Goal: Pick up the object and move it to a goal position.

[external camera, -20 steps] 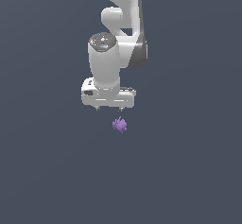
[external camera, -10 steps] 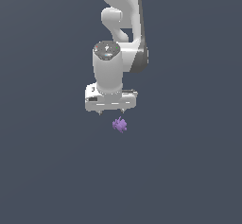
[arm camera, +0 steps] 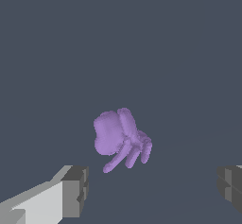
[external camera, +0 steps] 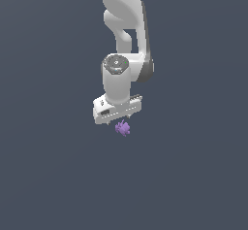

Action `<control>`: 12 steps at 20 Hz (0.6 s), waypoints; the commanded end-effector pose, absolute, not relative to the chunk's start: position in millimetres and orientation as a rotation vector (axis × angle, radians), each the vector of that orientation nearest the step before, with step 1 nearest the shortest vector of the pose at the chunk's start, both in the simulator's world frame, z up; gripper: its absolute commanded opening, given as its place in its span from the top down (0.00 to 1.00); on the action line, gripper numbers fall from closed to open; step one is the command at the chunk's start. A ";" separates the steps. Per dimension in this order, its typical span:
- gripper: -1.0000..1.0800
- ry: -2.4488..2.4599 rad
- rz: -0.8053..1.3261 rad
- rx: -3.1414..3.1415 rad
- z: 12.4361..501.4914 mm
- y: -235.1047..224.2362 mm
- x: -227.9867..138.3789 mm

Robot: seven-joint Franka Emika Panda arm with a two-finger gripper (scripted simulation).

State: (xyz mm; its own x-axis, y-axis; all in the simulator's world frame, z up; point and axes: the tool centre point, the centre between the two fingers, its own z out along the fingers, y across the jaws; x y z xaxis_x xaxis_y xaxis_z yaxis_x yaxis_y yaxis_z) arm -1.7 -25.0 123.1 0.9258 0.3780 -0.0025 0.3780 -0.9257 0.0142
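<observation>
Down comes the tool [external camera: 122,119], jaws wide, closing over the object [external camera: 122,127]; nothing gripped yet, so grasping looks next.

Purple object [arm camera: 120,138], white pincer [arm camera: 151,190] with grey fingertips [arm camera: 75,190].

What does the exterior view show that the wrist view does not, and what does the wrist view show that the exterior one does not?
Only the exterior view shows the whole white arm reaching down, with the gripper right above the object. Only the wrist view shows the two dark fingertips set wide apart, and the object's shape: a rounded lump with several thin prongs. Both views show the purple object lying on the plain grey floor, not gripped.
</observation>
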 end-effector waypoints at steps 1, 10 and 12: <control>0.04 0.714 -0.001 3.047 114.5 -20.5 -1.5; 0.04 0.967 -0.001 2.986 94.7 -9.6 -1.7; 0.04 0.996 0.000 2.978 92.4 -8.3 -1.7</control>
